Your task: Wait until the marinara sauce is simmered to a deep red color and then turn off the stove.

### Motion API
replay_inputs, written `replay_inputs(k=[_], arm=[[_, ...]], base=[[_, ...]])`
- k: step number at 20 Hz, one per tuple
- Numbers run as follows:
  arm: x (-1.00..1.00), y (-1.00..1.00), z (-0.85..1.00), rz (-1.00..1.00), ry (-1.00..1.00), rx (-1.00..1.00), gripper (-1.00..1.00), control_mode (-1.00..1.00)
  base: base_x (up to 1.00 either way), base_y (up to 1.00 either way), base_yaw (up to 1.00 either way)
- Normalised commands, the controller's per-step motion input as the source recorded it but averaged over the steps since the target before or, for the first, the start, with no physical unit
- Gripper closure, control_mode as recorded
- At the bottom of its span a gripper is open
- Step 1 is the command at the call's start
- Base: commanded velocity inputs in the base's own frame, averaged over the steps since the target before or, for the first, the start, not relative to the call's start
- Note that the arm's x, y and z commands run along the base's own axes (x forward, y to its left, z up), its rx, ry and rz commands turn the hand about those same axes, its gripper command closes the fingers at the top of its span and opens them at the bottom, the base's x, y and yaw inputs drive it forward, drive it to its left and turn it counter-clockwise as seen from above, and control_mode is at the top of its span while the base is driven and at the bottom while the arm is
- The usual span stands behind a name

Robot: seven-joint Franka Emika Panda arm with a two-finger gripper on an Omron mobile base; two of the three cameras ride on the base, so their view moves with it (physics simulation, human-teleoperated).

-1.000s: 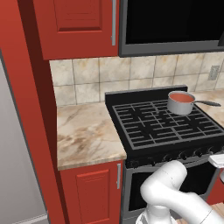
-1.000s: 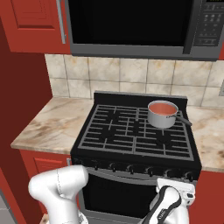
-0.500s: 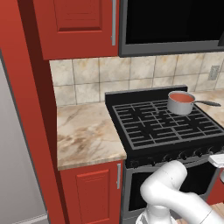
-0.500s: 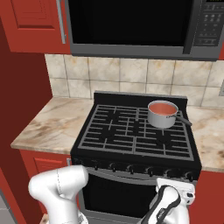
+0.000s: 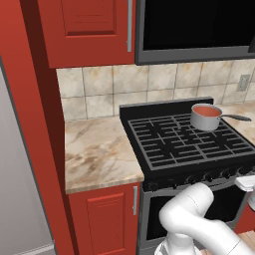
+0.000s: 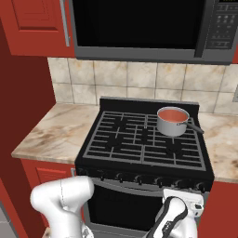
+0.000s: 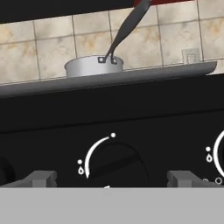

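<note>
Smooth orange-red marinara sauce (image 6: pixel 172 114) in small grey metal saucepan (image 6: pixel 172 122) on black gas stove (image 6: pixel 144 139), well above wide-open, empty pincer (image 7: pixel 111 178) facing a front knob (image 7: pixel 114 164).

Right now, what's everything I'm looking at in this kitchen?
stove: one, black with grid grates, between the counters.
knobs: a row, dark, along the stove's front; one sits close before the hand camera.
saucepan: one, grey metal, dark handle, on the back right grate.
marinara sauce: orange-red, filling the saucepan.
microwave: one, black, above the stove.
counters: two, beige marble, either side of the stove.
cabinets: red, above and below the counter.
backsplash: beige tiles, with an outlet.
arm: one, white, low before the oven door.
gripper: open, facing the knob panel.
</note>
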Motion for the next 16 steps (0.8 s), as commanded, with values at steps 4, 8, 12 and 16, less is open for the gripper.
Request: replay_inputs(k=[4,8,12,16], arm=[[0.0,0.15,0.0,0.0,0.0,0.0,-1.0,-1.0],[0.05,0.0,0.0,0.0,0.0,0.0,-1.0,-1.0],[0.13,0.0,0.0,0.0,0.0,0.0,-1.0,-1.0],[0.19,0.0,0.0,0.0,0.0,0.0,-1.0,-1.0]], base=[[0.0,0.0,0.0],[0.0,0.0,0.0],[0.0,0.0,0.0],[0.0,0.0,0.0]])
